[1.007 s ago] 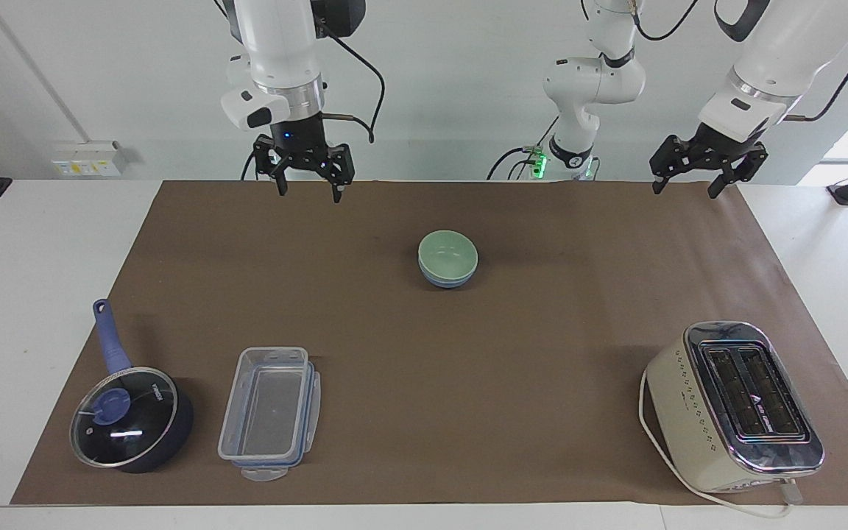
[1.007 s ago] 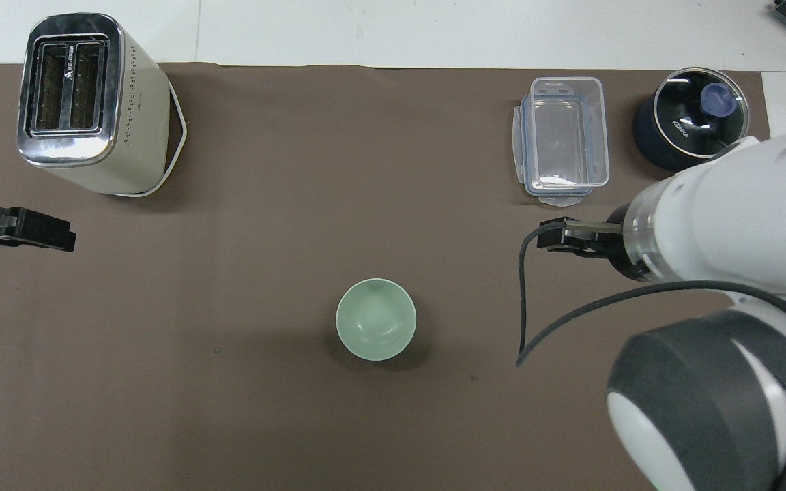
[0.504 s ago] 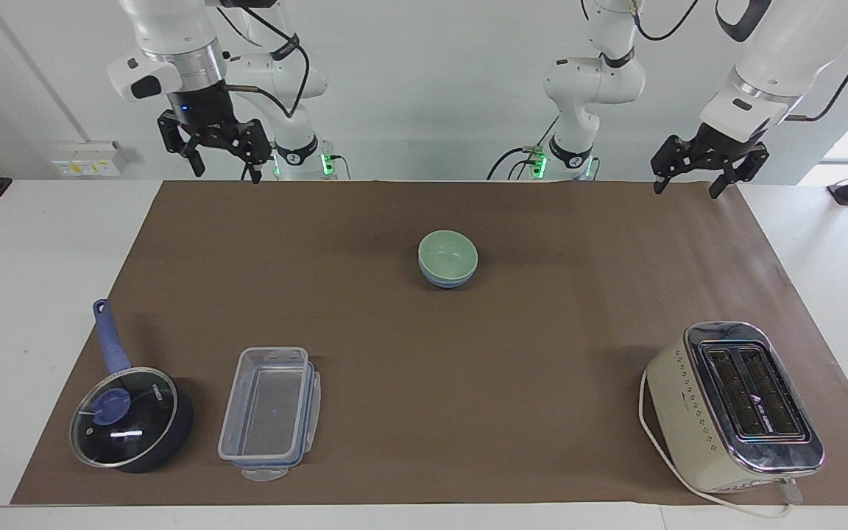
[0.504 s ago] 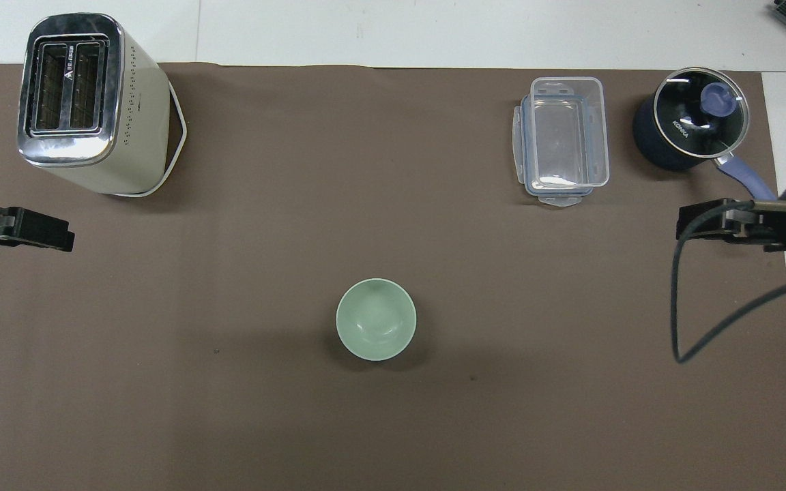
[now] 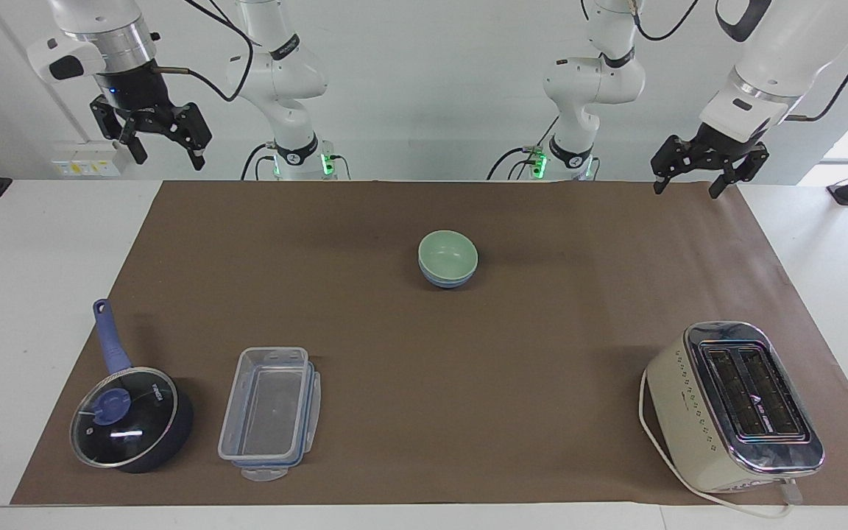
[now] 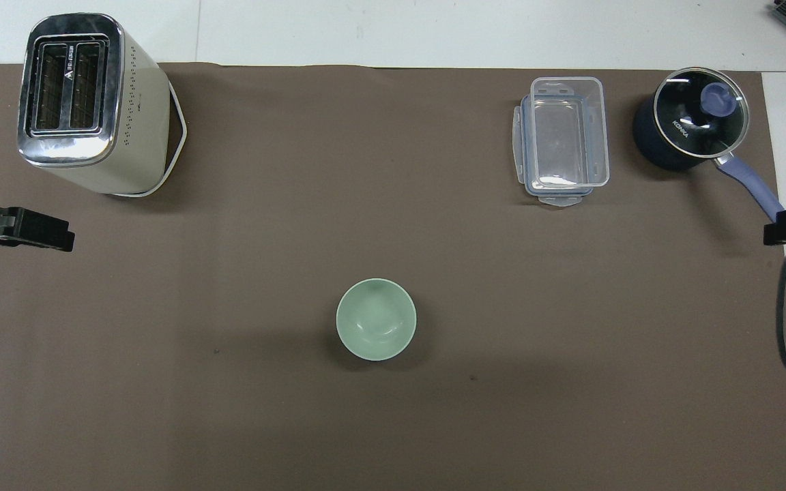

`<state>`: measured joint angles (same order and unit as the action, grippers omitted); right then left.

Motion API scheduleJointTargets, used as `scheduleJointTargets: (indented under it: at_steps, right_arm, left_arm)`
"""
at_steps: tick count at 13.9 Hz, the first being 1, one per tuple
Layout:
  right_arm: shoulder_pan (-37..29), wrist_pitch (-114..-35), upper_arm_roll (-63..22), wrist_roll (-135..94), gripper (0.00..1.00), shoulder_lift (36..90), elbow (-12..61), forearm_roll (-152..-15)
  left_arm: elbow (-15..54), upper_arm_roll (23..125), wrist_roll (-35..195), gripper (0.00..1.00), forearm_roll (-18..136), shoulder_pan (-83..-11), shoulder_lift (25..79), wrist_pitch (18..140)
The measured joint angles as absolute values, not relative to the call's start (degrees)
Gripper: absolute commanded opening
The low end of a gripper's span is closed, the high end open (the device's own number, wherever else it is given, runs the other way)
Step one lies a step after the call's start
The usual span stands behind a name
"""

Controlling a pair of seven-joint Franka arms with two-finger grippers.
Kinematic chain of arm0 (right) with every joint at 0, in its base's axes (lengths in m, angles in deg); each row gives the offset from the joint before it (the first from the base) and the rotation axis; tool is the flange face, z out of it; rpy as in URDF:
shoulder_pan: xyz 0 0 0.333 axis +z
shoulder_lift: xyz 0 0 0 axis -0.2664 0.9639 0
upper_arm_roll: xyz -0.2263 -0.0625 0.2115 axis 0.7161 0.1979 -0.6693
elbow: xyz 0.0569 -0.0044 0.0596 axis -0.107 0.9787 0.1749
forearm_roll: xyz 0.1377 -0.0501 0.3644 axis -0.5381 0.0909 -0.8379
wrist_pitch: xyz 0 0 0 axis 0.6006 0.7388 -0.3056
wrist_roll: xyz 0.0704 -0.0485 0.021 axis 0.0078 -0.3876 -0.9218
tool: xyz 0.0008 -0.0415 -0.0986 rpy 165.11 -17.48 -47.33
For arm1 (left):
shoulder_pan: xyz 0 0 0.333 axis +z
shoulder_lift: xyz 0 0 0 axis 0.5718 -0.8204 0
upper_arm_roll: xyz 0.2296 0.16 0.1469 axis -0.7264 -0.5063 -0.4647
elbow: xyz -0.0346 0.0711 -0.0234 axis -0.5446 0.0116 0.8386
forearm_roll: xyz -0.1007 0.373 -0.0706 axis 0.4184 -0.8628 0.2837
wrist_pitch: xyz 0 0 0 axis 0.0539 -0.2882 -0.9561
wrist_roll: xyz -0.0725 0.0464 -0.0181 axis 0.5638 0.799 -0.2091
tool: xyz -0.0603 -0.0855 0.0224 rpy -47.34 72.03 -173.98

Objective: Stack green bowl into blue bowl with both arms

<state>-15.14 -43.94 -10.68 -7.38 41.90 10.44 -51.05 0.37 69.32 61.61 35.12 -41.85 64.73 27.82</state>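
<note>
The green bowl (image 5: 448,254) sits nested inside the blue bowl (image 5: 447,280) on the brown mat, midway between the arms' ends. In the overhead view only the green bowl (image 6: 375,318) shows; the blue bowl is hidden under it. My right gripper (image 5: 166,158) is open and empty, raised high over the table edge at the right arm's end, well away from the bowls. My left gripper (image 5: 685,190) is open and empty, hanging above the mat's edge at the left arm's end, where the left arm waits.
A cream toaster (image 5: 737,405) stands toward the left arm's end, farther from the robots than the bowls. A clear plastic container (image 5: 269,412) and a dark-blue saucepan with glass lid (image 5: 126,419) stand toward the right arm's end.
My right gripper has risen and swung away from over the mat toward the right arm's end of the table. The left arm and the bowls have not moved.
</note>
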Motion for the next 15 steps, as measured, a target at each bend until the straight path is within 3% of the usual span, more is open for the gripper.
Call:
scheduleJointTargets:
  at_steps: [15]
  right_arm:
    - [-14.86,-40.67,-10.81,-7.38,1.00,40.71,10.85,-51.22]
  left_arm:
    - [0.37,69.31,61.61,1.00,35.12,-41.84,64.73,27.82]
